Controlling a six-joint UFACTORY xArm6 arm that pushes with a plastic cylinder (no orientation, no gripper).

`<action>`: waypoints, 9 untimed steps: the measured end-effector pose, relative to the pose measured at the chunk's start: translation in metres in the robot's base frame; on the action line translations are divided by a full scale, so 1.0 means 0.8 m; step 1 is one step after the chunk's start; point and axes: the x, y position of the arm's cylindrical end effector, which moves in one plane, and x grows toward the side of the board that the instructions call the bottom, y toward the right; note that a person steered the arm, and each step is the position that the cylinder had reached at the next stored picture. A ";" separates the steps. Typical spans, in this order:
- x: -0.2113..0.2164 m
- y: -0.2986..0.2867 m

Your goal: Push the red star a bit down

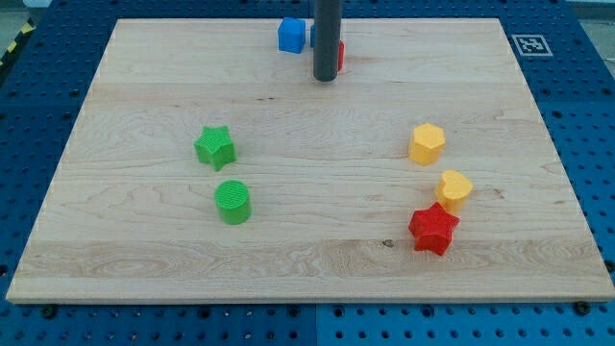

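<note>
Camera view shows the wooden board (144, 259) with the rod's tip (325, 79) resting near the view's top, just beside a blue block (291, 36) and a small red block (340, 56) mostly hidden behind the rod. It has no jaws and touches nothing I can be sure of. The red star (432, 229) sits well apart, toward the view's bottom right, touching a yellow heart (453, 188) just above it, below a yellow hexagon (427, 143). I judge the approach not yet begun: the tip must travel to the star's upper side, threading past the heart, then push downward briefly.
</note>
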 end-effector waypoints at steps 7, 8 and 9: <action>0.219 0.109; 0.235 0.108; 0.294 0.102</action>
